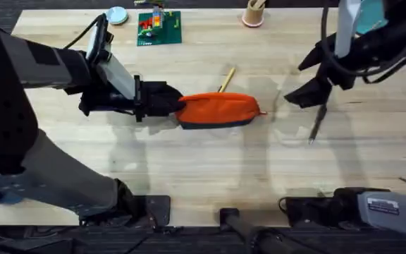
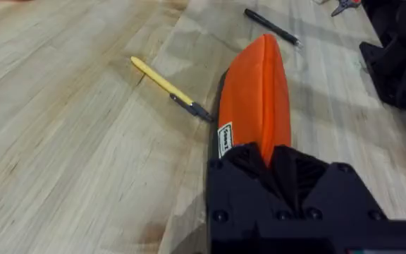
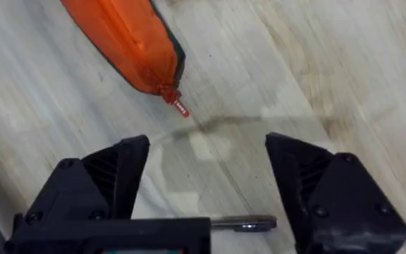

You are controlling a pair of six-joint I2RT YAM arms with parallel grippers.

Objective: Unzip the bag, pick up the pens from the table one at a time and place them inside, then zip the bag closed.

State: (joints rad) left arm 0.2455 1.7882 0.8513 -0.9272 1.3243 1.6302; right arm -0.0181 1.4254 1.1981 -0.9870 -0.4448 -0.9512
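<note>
Your left gripper is clenched on the left end of the bag, its black fingers pinched over the orange fabric where the top ridge runs out. You can see this closest in the left wrist view, where the bag stretches away from the fingers and a small white label sits on its side, just by the grip.

Your right gripper hangs released above the table, to the right of the bag and apart from it. In the right wrist view its two fingers stand wide, with planks and the end of the black pen between them, and the bag's right end lies farther off with a small red pull tab sticking out of its tip. You cannot tell from these views how far the zipper is drawn.

You have the bag lying lengthwise near the middle of the table, left to right, with a dark strip along its lower edge. The yellow pen lies just behind the bag, slanted, its dark tip touching or nearly touching the bag's side. The black pen lies on the table to the right of the bag, below your right gripper and well clear of the fabric.

At the far edge stand a tan cup, a green board and a round lid.
</note>
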